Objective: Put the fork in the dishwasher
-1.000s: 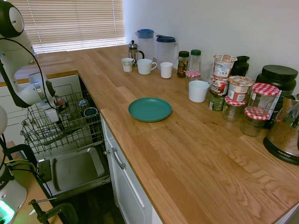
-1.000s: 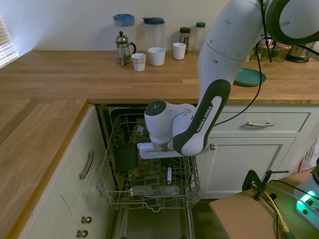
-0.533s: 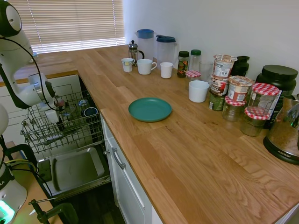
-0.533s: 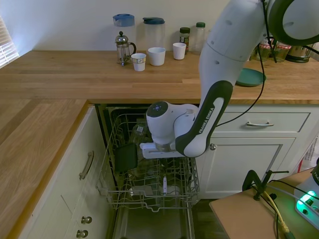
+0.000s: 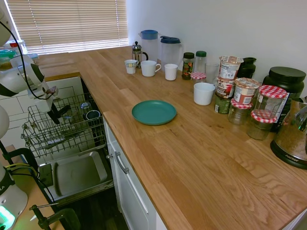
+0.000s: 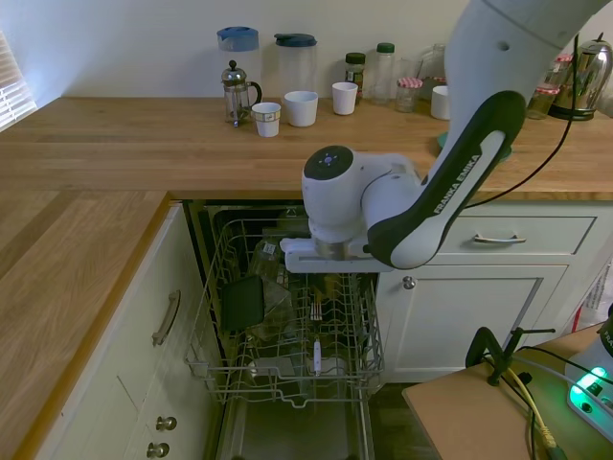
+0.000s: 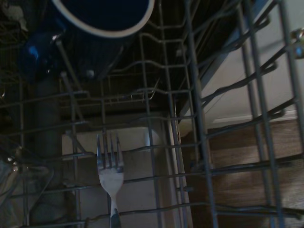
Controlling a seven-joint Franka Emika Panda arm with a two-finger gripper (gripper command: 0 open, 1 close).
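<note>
The fork (image 6: pixel 316 343) is lying in the dishwasher (image 6: pixel 287 369) rack, so the task is looking done, while the claw (image 6: pixel 328 283), grip state unclear, is hovering above it.

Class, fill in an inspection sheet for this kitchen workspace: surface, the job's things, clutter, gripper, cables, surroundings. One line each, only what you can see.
Surface: wooden counter, L-shaped.
Job's things: white-handled fork lies in the dishwasher rack; free of the gripper.
Clutter: teal plate, white cups, two jugs, French press, jars with checked lids along the wall; blue cup in the rack.
Gripper: gripper above the rack; fingers not clear.
Cables: black cable hangs along the arm.
Surroundings: window blind, white cabinets.
</note>
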